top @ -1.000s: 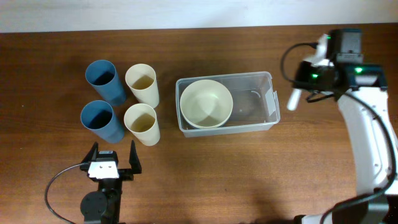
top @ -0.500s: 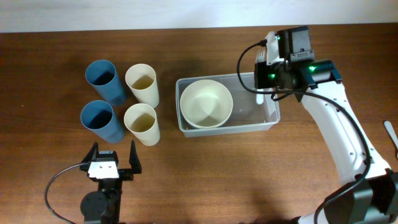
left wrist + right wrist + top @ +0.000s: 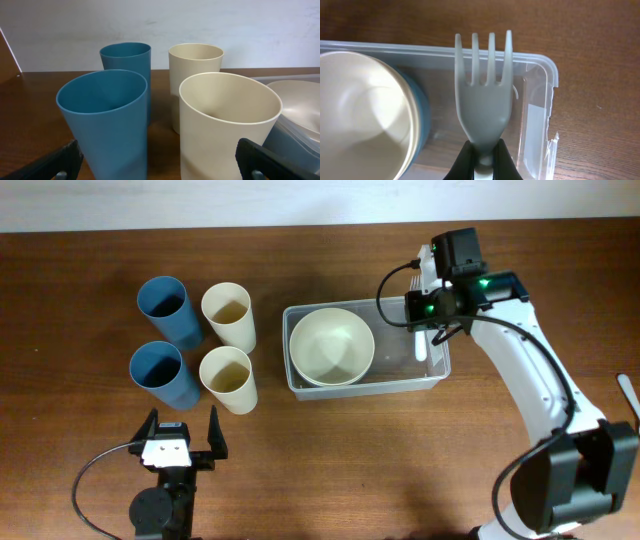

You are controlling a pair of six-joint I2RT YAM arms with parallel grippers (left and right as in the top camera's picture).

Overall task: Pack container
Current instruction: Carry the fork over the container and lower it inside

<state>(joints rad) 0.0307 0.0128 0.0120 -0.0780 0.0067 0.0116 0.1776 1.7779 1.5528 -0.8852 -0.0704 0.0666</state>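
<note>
The right gripper (image 3: 481, 150) grasps a fork (image 3: 484, 100) over the right end of the container (image 3: 392, 360). The left gripper (image 3: 182, 427) rests released.

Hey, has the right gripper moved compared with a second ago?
Yes. The right gripper, shut on the fork, has swung left in the overhead view, from outside the container's right end to above its right half.

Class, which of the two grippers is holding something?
The right gripper: it pinches a pale fork over the container; the left gripper is open and empty.
</note>
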